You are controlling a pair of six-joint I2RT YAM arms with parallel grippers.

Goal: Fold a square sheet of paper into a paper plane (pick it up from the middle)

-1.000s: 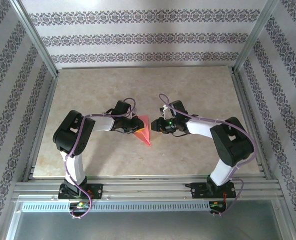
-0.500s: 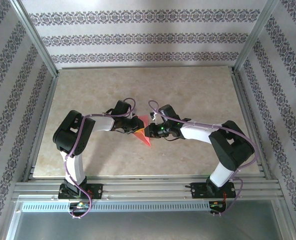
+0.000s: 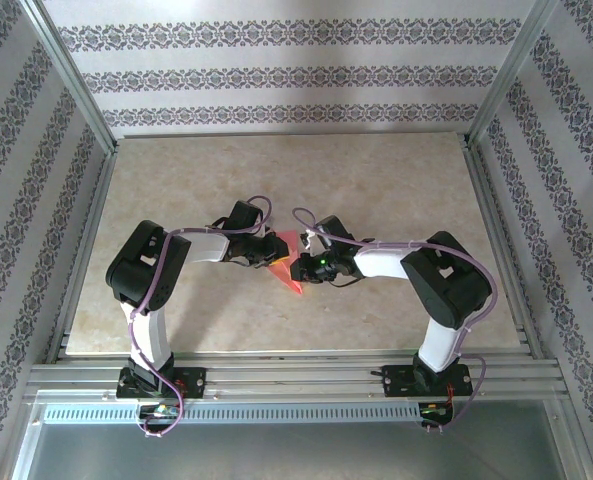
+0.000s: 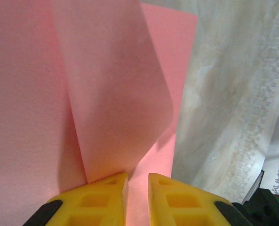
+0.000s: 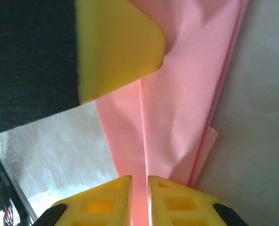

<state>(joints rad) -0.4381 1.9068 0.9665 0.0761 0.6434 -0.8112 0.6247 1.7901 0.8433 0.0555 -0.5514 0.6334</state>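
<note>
The square sheet of paper is folded into a narrow pink paper plane [image 3: 293,285] at the middle of the table, its sharp tip pointing toward the near edge. My left gripper [image 3: 273,258] comes in from the left. In the left wrist view its yellow jaws [image 4: 138,183] stand nearly together with a pink layer [image 4: 115,94] running between them. My right gripper [image 3: 297,268] comes in from the right, and its jaws [image 5: 139,186] are pinched on the central ridge [image 5: 177,103]. The left gripper's yellow finger [image 5: 115,42] shows just beyond.
The beige marbled table [image 3: 376,170] is walled by patterned panels and aluminium posts at left, right and back. Both arms bend inward, so their wrists nearly meet over the paper. A metal rail [image 3: 296,375] runs along the near edge.
My right gripper slid left to the paper and its jaws closed on the ridge. The left gripper and the paper stayed where they were.
</note>
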